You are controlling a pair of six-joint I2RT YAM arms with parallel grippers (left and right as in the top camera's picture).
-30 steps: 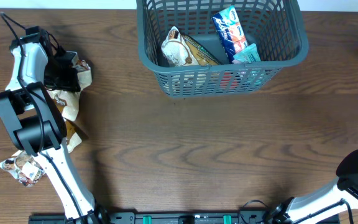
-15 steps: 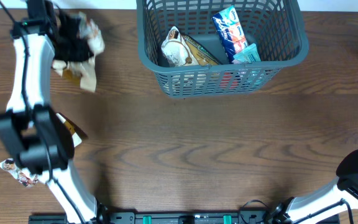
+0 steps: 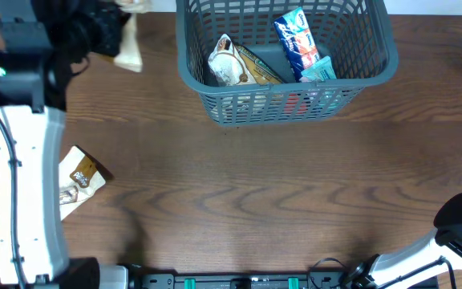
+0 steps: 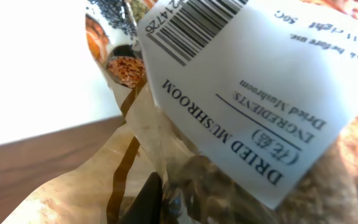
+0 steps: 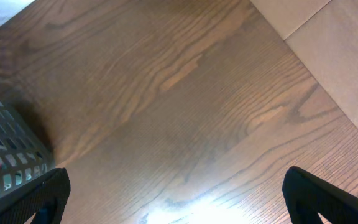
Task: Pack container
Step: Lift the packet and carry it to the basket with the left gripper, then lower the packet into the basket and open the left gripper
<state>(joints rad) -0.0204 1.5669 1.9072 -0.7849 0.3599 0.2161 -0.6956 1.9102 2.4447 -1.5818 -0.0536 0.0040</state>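
A: Carry step, I'd say! The big dark grey slotted plastic basket stood off to the right of the left gripper, with snacks already inside.

B: And that gripper was clamped on the clear crinkly packet labelled dried mushroom, lifted off the wood. Next call: swing right over the rim, then let go.

A: Right gripper?

B: Fingers spread wide, nothing between them, basket corner away to its left.

A: One brown-and-white snack packet waited back behind the left gripper.

B: A second ago that gripper was low among the pile. Since then it rose and travelled forward with its catch. Basket contents unchanged.
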